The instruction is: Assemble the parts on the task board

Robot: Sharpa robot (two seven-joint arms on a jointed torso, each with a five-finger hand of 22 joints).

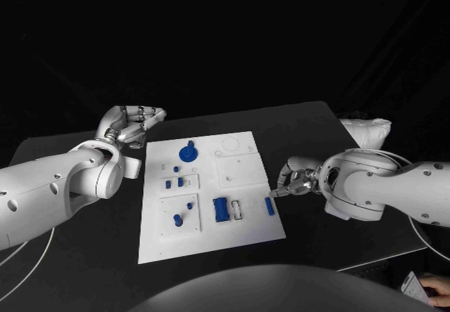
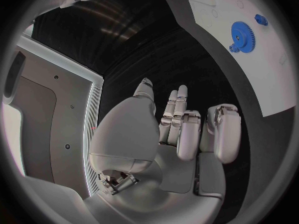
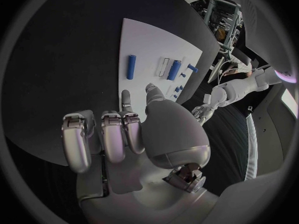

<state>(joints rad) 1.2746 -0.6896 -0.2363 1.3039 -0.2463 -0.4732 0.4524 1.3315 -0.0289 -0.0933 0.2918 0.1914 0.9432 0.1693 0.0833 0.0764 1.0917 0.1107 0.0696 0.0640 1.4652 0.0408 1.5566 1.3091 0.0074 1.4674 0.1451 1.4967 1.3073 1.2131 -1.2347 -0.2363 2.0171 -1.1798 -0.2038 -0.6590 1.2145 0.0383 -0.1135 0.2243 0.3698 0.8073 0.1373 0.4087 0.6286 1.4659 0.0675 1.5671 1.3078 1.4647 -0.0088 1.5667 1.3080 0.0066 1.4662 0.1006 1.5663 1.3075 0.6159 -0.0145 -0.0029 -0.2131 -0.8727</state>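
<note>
The left hand (image 1: 131,123) hovers empty, fingers curled, just beyond the task board's (image 1: 244,227) far left corner. The right hand (image 1: 292,181), empty with fingers loosely apart, sits at the board's right edge, near a blue bar (image 1: 269,206). A blue gear (image 1: 189,153) lies on the board's far part.

task board (image 2: 274,59): cut off by left wrist view's rim | small parts (image 1: 178,184) on its left: too small to identify | right hand (image 1: 292,181): fingertips indistinct (contact with board's right edge uncertain)
</note>
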